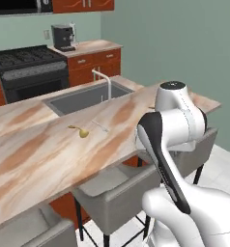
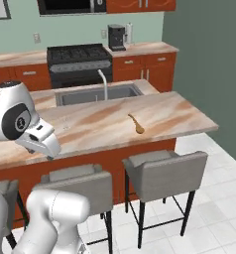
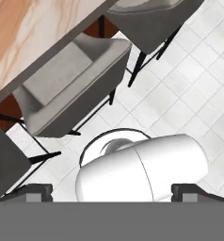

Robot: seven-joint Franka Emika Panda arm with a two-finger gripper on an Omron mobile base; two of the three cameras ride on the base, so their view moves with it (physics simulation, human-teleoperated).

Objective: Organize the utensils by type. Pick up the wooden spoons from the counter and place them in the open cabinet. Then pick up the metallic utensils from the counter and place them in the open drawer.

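We see a long pinkish marble bench (image 1: 35, 144) running from lower left to upper right of the left base view, with a sink (image 1: 83, 96) set into its far side. A small yellow wooden spoon (image 1: 79, 131) lies near the middle of that frame, and a thin silvery utensil (image 1: 100, 126) lies just beside it, to its right. In the right base view a larger tan wooden spoon (image 2: 136, 123) lies at centre, near the front edge of the bench.

We judge the spoons light, stiff and not fragile; the handle, or the neck where it meets the bowl, looks the best place to take hold. The metal piece seems slim, flat and likely slippery, so it wants a grip across its middle.

In the hand view the fingers (image 3: 112, 192) sit at the bottom of the frame, spread wide and holding nothing, pointing down at the tiled floor (image 3: 189, 89). Grey stools (image 2: 162, 171) stand tucked along the near edge, so we expect any reach must go over them. The bench top around the utensils looks open.
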